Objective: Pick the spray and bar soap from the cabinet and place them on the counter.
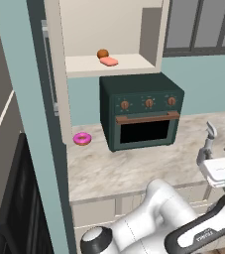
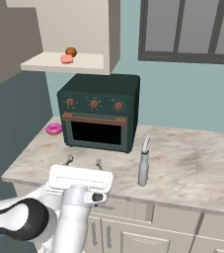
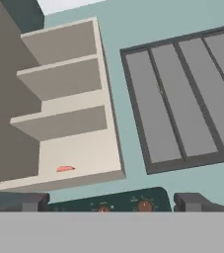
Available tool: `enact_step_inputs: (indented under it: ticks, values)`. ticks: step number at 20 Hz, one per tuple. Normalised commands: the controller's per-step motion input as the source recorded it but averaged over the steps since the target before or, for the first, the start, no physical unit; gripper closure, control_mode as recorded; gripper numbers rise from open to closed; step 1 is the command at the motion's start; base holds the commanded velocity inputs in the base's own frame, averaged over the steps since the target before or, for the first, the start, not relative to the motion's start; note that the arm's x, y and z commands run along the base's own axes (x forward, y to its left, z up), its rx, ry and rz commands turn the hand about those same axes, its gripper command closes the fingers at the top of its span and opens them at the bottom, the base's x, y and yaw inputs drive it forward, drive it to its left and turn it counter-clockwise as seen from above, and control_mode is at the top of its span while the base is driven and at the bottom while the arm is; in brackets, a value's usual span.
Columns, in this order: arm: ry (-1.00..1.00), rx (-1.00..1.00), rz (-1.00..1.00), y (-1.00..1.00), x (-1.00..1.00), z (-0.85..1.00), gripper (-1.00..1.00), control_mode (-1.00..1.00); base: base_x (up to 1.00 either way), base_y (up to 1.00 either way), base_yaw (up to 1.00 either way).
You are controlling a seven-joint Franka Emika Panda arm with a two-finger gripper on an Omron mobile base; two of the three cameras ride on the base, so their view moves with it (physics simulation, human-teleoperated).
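**Gripper wide open, empty, over counter**

The gripper (image 2: 84, 161) hovers above the counter (image 2: 192, 163), holding nothing. The spray (image 2: 143, 163) stands upright just beside it. The bar soap (image 2: 66, 59) lies on the open cabinet (image 2: 91, 29) shelf above the oven (image 2: 101, 111).

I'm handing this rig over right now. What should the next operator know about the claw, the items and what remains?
Claw: open, empty, low over the beige marbled counter before the dark-green oven.
Slim grey spray bottle: upright on the counter, right of the oven. Done.
Salmon-pink bar soap: on the open cream cabinet's bottom shelf, beside a small orange-brown ball.
Left: fetch the soap, set it on the counter.
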Motion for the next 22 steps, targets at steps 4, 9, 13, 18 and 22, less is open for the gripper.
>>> enact_step_inputs:
  ticks: [4, 9, 13, 18, 22]
  values:
    - [0.18, 0.01, 0.12, 0.42, 0.2, 0.65, -1.0, -1.0, 0.0, 0.0, 0.0]
    - [0.25, 0.01, 0.11, 0.37, 0.27, 0.69, -1.0, -1.0, 0.0, 0.0, 0.0]
    - [0.31, 0.0, 0.12, 0.29, 0.25, 0.64, -1.0, -1.0, 0.0, 0.0, 0.0]
    - [0.2, -0.07, 0.01, 0.29, 0.04, 0.42, -1.0, -1.0, 0.0, 0.0, 0.0]
    - [0.21, -0.03, -0.07, 0.25, 0.12, 0.25, -1.0, -1.0, 0.0, 0.0, 0.0]
